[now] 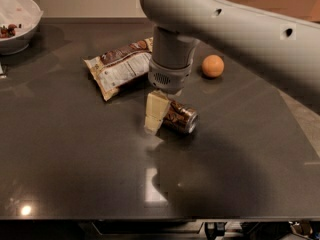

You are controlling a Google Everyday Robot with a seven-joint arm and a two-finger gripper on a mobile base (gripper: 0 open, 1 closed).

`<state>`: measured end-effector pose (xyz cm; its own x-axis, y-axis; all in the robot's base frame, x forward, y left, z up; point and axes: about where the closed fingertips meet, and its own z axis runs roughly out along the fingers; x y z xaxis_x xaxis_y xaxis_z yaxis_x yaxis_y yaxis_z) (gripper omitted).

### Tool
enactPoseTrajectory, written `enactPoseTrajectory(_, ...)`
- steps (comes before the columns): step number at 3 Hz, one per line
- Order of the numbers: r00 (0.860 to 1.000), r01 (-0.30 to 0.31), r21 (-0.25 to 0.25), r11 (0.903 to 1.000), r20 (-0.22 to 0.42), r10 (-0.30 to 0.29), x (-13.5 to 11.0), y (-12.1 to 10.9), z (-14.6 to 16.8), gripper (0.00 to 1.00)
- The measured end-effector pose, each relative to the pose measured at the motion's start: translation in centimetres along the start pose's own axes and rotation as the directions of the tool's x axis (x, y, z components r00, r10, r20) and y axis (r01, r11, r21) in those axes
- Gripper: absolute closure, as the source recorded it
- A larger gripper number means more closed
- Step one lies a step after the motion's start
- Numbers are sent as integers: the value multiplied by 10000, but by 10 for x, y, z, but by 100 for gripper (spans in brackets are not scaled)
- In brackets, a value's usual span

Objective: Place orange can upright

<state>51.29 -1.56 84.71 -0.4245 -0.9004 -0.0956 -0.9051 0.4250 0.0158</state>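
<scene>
The orange can (181, 119) lies on its side on the dark table (75, 169), a little right of the middle, with its silver rimmed end facing right and towards me. My gripper (155, 115) hangs from the big grey arm (170, 59) and is down at the can's left end, covering that end. I cannot see whether it touches the can.
A brown-and-cream snack bag (120, 65) lies just behind and left of the can. A round orange fruit (213, 66) sits behind it to the right. A white bowl (15, 24) stands at the far left corner. The table's right edge (300, 129) is well away from the can.
</scene>
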Motion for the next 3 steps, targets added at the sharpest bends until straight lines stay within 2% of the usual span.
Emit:
enactPoseTrajectory(2, 9999, 50, -181, 9998, 141, -48, -1, 4, -2, 65)
enactPoseTrajectory(3, 9953, 371, -301, 9989, 907, -343, -2, 8, -18, 87)
